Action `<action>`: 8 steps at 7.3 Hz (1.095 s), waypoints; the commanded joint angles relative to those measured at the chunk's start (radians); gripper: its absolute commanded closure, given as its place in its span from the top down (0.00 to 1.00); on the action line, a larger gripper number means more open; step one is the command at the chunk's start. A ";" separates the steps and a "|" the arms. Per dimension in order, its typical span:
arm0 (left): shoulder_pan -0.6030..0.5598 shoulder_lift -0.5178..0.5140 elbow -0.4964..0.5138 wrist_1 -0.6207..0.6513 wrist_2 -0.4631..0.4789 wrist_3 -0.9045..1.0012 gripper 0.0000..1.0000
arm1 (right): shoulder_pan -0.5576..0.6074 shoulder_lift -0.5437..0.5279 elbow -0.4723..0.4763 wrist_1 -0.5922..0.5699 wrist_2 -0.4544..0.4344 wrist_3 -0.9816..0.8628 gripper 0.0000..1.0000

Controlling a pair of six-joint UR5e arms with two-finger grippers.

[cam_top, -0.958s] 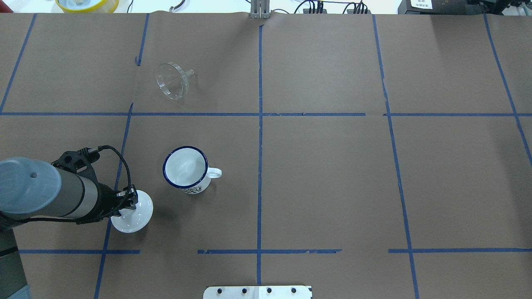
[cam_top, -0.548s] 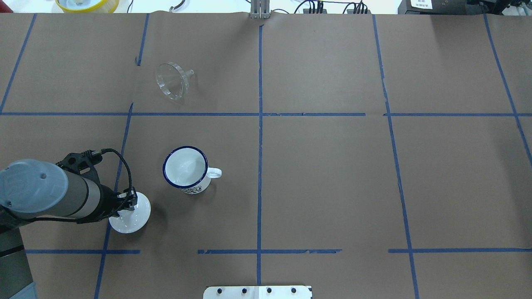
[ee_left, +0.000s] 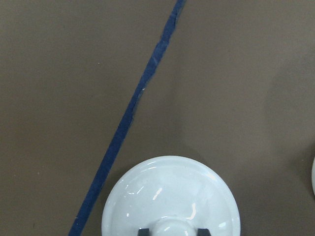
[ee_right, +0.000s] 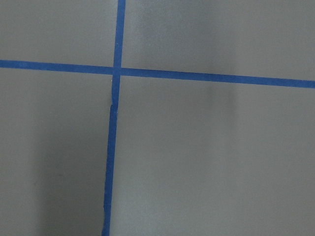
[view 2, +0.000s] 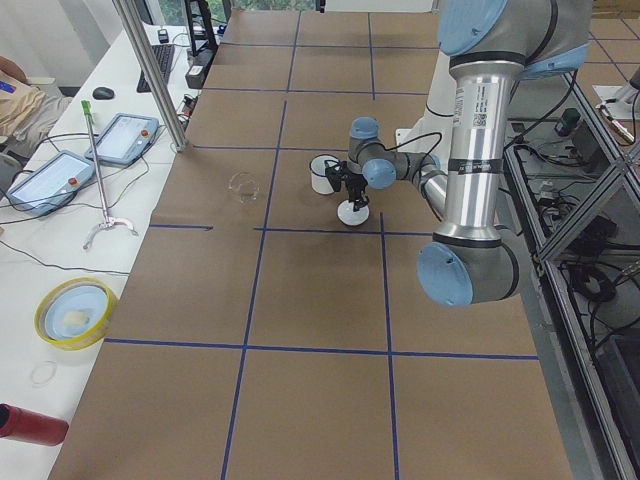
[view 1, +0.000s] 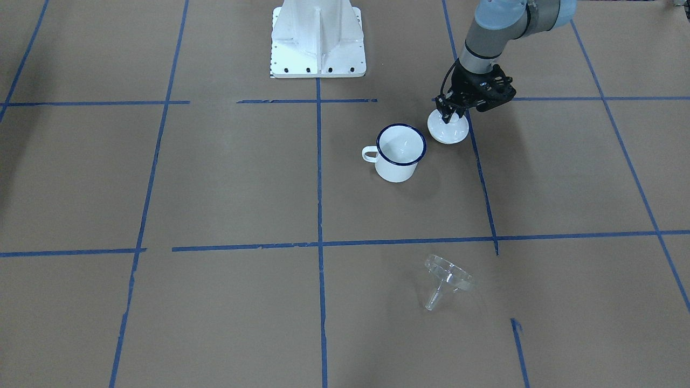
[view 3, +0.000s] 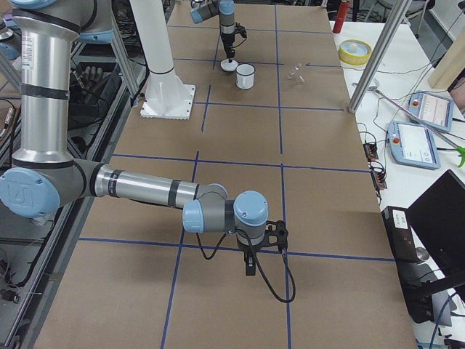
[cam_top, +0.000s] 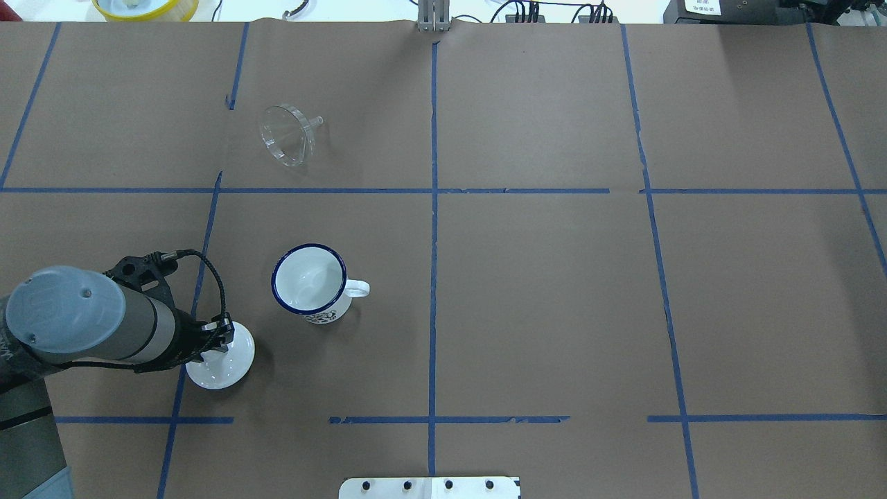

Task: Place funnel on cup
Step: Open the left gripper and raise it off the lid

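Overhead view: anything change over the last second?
Barely. The left arm swung slightly, its grey joint cap drifting rightward in the overhead view. The left hand stays on the white lid, fingers either side of its knob. The lid nudged a touch left, then back. Nothing newly grasped or let go. The funnel, on its side, and the cup are unchanged.
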 commanded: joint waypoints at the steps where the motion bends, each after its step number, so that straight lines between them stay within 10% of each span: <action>1: -0.008 -0.001 -0.006 0.004 -0.002 0.033 0.95 | 0.000 0.000 0.000 0.000 0.000 0.000 1.00; 5: -0.263 0.035 -0.119 0.009 -0.006 0.078 0.94 | 0.000 0.000 0.000 0.000 0.000 0.000 1.00; 8: -0.347 -0.153 0.052 -0.005 -0.117 0.012 0.99 | 0.000 0.000 0.000 0.000 -0.001 0.000 1.00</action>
